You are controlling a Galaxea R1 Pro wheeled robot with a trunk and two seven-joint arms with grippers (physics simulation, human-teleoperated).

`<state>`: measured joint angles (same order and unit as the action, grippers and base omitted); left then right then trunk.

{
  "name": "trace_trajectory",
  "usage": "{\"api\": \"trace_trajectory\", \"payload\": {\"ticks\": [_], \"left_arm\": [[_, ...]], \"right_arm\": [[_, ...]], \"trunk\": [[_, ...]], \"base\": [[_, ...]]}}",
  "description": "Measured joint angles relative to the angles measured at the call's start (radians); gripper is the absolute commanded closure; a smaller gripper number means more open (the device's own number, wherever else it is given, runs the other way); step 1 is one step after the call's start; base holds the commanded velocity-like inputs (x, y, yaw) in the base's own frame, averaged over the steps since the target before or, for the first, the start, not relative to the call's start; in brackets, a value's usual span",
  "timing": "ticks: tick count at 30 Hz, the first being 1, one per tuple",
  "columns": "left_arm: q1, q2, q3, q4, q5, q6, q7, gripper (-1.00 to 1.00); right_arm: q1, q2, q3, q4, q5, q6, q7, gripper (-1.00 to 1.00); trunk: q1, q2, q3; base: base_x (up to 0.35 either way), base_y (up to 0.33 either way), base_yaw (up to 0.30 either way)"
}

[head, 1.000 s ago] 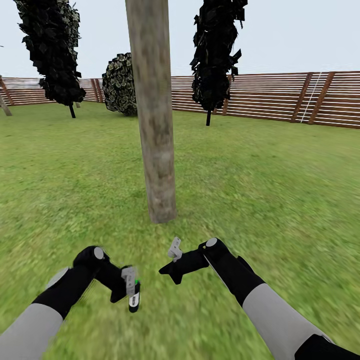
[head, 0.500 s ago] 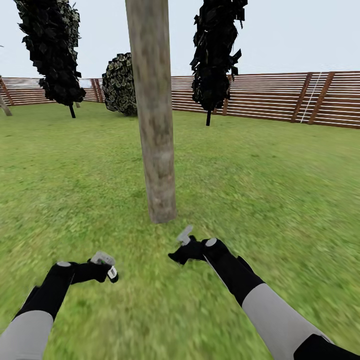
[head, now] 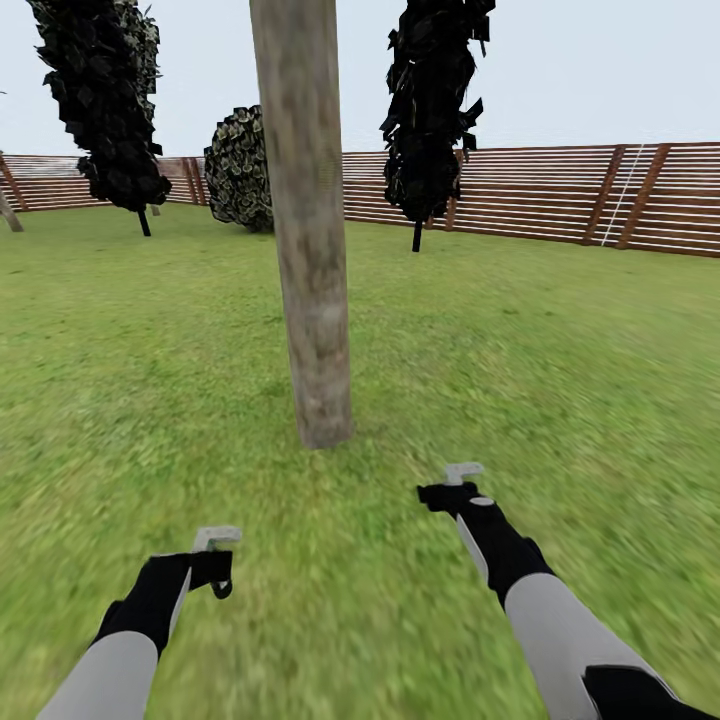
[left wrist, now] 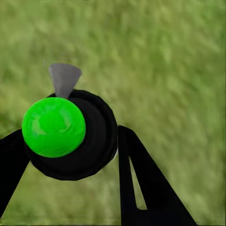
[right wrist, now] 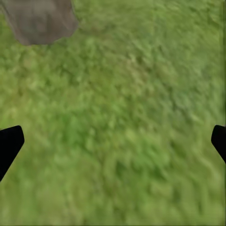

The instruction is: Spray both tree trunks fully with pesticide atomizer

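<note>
The right arm has swung slightly outward since 1 second ago: then the 2 grippers were already apart, low in front of the tree trunk (head: 305, 230), the left one with the pesticide atomizer (left wrist: 70, 136) hanging point-down from it. Now the left gripper (head: 213, 560) sits low at the left and the right gripper (head: 455, 482) at the right, nearer the trunk's foot. The camera has not shifted; the fence (head: 560, 195) and the dark conifers (head: 430, 110) stand where they did.

The atomizer is grasped by the left fingers: in the left wrist view its round black body with a bright green cap and a grey nozzle tip sits between the 2 black fingers (left wrist: 141, 179), which close on it from either side, over blurred lawn (left wrist: 179, 70). The right fingers are released and hold nothing; in the right wrist view their 2 tips show wide apart with bare grass between them and the trunk's base (right wrist: 40, 19) near the frame's corner.

The step in hand looks like aiming for the first spray. To do it well, I would raise the left arm and turn the wrist until the nozzle faces the bark; it seems to point forward, about level, now. Then sweep slowly up and down the column, and later move round it so that every side is covered. Keeping the right arm out of the spray path would help.
</note>
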<state>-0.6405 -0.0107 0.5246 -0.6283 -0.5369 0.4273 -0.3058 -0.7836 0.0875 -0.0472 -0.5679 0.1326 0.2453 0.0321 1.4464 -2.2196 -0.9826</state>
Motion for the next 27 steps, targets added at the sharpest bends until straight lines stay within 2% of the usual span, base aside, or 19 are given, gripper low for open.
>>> {"api": "trace_trajectory", "payload": {"ticks": [3,6,9,14,27], "left_arm": [[-0.007,-0.001,-0.001,-0.026,-0.001,0.047,0.002,1.00],[-0.014,0.003,-0.003,-0.049,-0.002,0.157,0.001,1.00],[-0.017,0.000,-0.007,-0.075,0.003,0.225,0.000,1.00],[-0.016,-0.004,-0.010,-0.108,0.001,0.247,-0.001,1.00],[-0.010,-0.004,-0.010,-0.100,0.001,0.248,0.001,1.00]], "right_arm": [[0.000,-0.001,-0.005,0.014,0.000,-0.005,-0.002,-1.00],[0.000,-0.003,-0.007,0.020,-0.001,-0.007,0.001,-1.00],[0.000,-0.002,-0.006,0.024,-0.002,-0.010,0.002,-1.00],[0.000,-0.002,-0.006,0.025,-0.001,-0.017,0.002,-1.00],[0.000,-0.001,-0.006,0.026,-0.002,-0.017,0.002,-1.00]], "trunk": [[0.000,0.000,0.000],[0.000,0.000,0.000],[0.000,0.000,0.000],[0.000,0.000,0.000],[0.000,0.000,0.000]], "base": [[0.315,0.000,0.000],[0.332,0.000,0.000],[0.335,0.000,0.000],[0.338,0.000,0.000],[0.338,0.000,-0.018]]}}
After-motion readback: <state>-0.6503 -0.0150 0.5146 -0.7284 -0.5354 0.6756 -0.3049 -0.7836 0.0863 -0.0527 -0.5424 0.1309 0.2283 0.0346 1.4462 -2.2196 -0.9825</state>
